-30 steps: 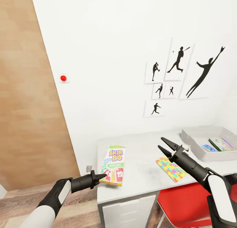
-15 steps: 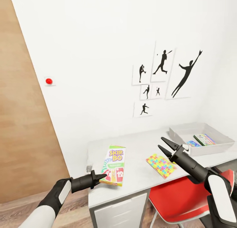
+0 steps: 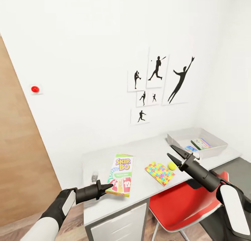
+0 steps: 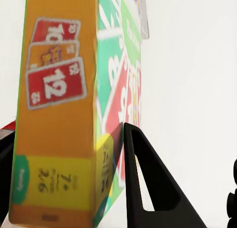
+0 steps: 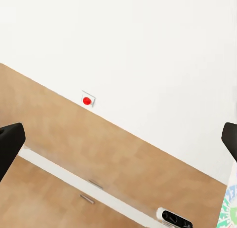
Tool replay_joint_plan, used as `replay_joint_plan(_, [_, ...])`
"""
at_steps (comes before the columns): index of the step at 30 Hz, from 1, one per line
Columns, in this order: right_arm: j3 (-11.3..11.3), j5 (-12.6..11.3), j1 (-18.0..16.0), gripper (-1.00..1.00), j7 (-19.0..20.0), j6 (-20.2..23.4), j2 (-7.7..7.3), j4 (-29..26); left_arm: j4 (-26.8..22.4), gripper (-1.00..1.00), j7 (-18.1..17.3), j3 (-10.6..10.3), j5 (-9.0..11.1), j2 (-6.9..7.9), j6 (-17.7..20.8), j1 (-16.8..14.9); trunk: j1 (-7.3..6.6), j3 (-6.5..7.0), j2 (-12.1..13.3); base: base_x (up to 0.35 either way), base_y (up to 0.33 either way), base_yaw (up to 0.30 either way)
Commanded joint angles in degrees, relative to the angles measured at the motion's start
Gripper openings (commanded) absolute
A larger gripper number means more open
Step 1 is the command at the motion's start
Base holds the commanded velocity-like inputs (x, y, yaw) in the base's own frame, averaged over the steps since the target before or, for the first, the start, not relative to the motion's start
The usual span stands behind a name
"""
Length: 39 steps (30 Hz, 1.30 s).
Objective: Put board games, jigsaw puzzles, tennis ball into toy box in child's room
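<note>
Card game box (image 3: 120, 175): printed glossy cardboard. Worktop (image 3: 104, 202): smooth, matt white. Chair (image 3: 181, 202): glossy red plastic. Panel (image 3: 21, 164) at left of frame: matt wood grain. Left tool (image 3: 106, 187): matt black plastic.

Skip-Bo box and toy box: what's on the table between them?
Head view: the jigsaw puzzle and tennis ball lie between the Skip-Bo box and toy box.
</note>
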Motion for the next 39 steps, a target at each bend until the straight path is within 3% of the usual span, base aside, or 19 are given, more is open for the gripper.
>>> replay_joint_plan(1, [-0.1,0.3,-0.1,1.00,0.4,0.3,0.01,0.0,0.0,-1.00,-0.2,0.3,0.1,-0.06,0.4,-0.1,0.04,-0.06,-0.1,0.000,0.000,-0.212])
replay_joint_plan(29, [-0.1,0.4,-0.1,1.00,0.4,0.3,-0.05,0.2,0.0,-1.00,-0.2,0.2,0.1,-0.06,0.4,-0.1,0.04,1.84,-0.1,-0.002,0.000,-0.212])
replay_joint_plan(39, [-0.2,0.4,-0.1,1.00,0.5,0.2,-0.07,0.3,0.0,-1.00,-0.2,0.2,0.1,-0.02,0.4,-0.1,0.04,2.51,-0.1,-0.228,0.000,-0.213])
